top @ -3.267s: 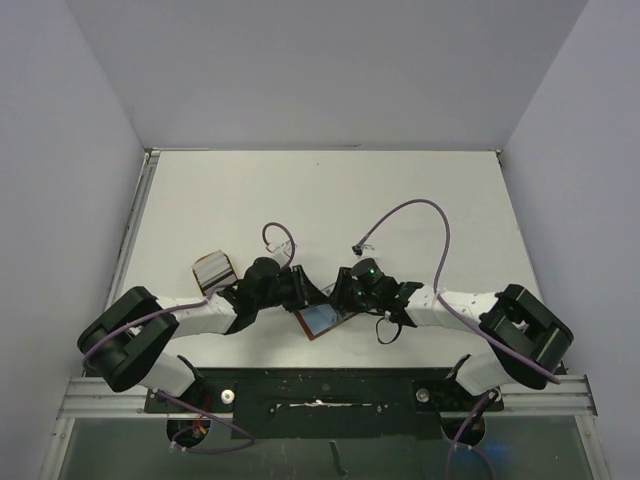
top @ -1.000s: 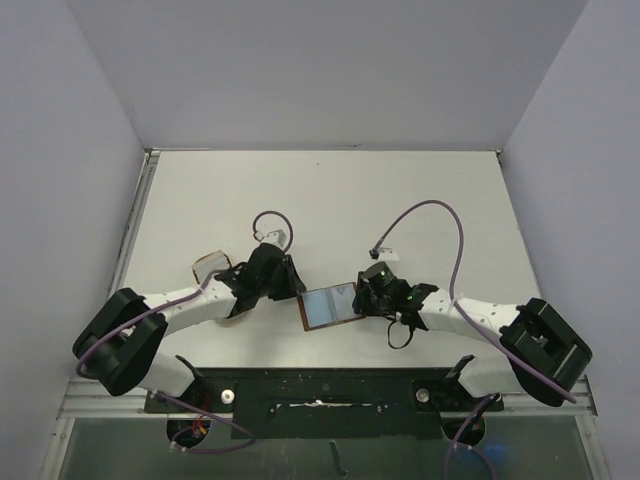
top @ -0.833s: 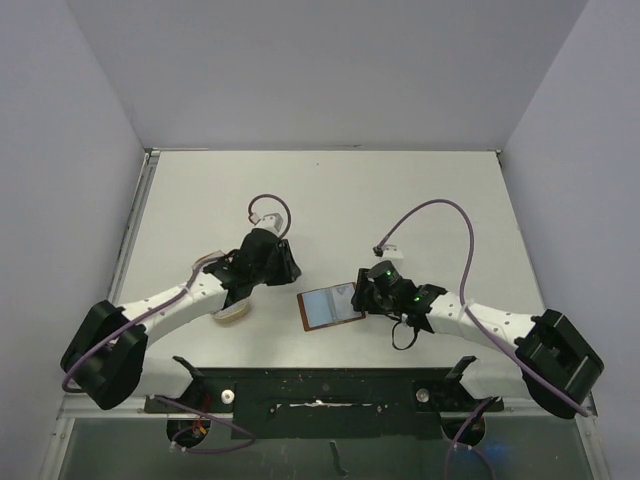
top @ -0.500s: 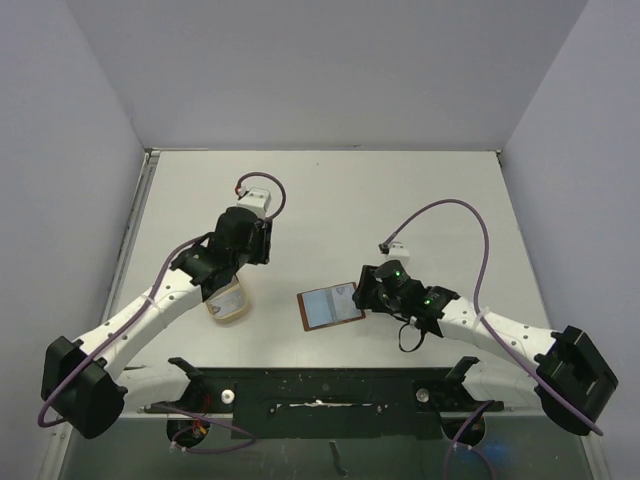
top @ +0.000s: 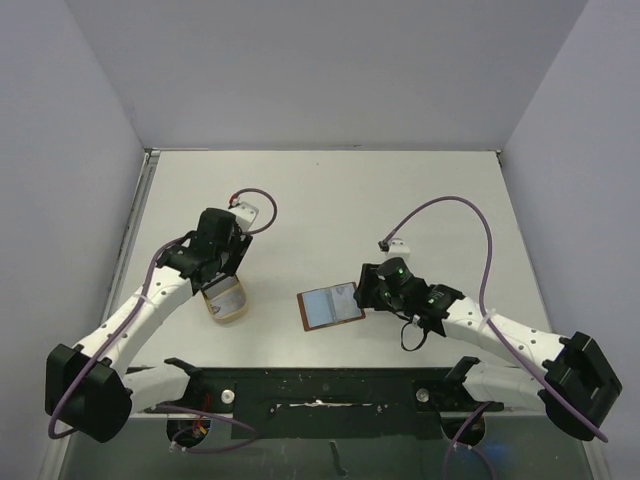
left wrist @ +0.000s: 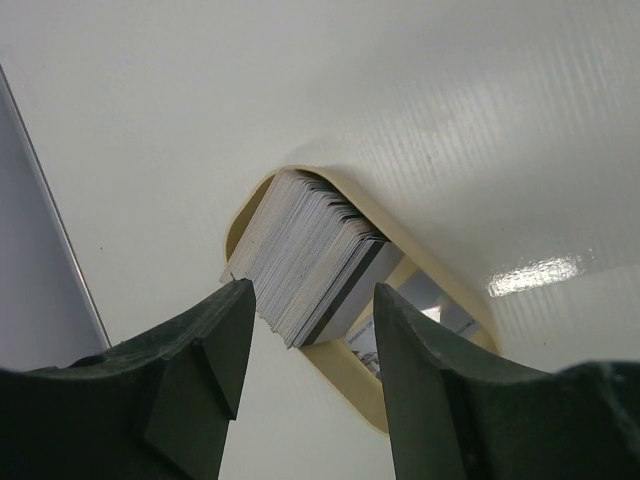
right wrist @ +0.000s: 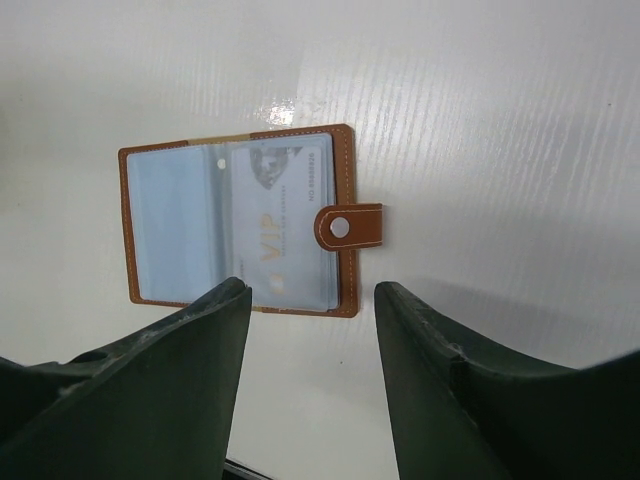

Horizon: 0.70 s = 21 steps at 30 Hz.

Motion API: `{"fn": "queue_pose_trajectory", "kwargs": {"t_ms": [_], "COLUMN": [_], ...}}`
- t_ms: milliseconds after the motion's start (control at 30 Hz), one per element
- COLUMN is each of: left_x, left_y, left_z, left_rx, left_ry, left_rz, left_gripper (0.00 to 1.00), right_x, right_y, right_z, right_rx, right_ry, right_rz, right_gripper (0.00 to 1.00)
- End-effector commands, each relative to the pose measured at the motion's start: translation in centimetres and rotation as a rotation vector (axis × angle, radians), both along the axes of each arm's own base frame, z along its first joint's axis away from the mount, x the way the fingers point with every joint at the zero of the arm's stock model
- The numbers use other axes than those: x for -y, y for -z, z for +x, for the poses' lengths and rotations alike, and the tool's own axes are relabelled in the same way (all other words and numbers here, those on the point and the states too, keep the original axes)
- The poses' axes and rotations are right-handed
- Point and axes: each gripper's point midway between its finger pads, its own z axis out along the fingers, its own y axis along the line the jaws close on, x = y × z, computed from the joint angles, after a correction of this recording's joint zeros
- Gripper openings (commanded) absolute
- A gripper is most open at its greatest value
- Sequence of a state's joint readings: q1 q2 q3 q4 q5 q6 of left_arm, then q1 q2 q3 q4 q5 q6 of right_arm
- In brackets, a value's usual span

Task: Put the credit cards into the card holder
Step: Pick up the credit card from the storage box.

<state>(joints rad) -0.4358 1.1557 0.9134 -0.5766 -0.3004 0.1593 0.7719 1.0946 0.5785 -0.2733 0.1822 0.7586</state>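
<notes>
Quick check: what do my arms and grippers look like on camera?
The left arm and right arm have white links and black joint housings. A purple cable loops along each. A green light glows on the right wrist. The left gripper and right gripper have thick, dark, wedge-shaped fingers.

Look at that, the card holder (right wrist: 235, 225) is warm brown with pale stitching, a silvery snap (right wrist: 340, 228), pale blue inside with gold VIP lettering, and the credit cards (left wrist: 310, 255) show grey-white edges, one black-striped, against the tan dish (top: 230, 312) and white table (right wrist: 500, 120).
</notes>
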Motion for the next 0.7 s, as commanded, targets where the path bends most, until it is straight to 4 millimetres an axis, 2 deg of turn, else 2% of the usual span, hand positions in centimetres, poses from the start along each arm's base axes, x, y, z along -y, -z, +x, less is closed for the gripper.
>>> {"fn": "queue_pose_trajectory", "kwargs": {"t_ms": [0,133,233,333,667], "left_x": [-1.1,-1.4,-2.7,-3.5,-4.2], "left_y": [2.4,4.8,6.2,6.6,7.8], "left_z": [0.1,0.0,-0.3,-0.1,0.5], "left_rx": [-0.049,-0.087,-0.109,-0.096,-0.095], "left_ry": [0.032,0.021,-0.026,-0.048,-0.078], "left_rz": [0.074,0.093,0.151,0.195,0.249], "left_gripper": [0.50,0.52,0.54,0.55,0.55], "right_x": [-0.4,-0.4,-0.2,0.2,1.4], "right_y": [-2.6,-2.5,-2.3,-2.2,-2.5], "right_z": [1.1,1.1,1.2,1.2,1.5], "right_rx": [0.069,0.065,0.062,0.060,0.078], "right_ry": [-0.014,-0.009,0.003,0.010,0.025], "right_rz": [0.030,0.037,0.045,0.051,0.037], "right_gripper": [0.53,0.53,0.53,0.53,0.54]}}
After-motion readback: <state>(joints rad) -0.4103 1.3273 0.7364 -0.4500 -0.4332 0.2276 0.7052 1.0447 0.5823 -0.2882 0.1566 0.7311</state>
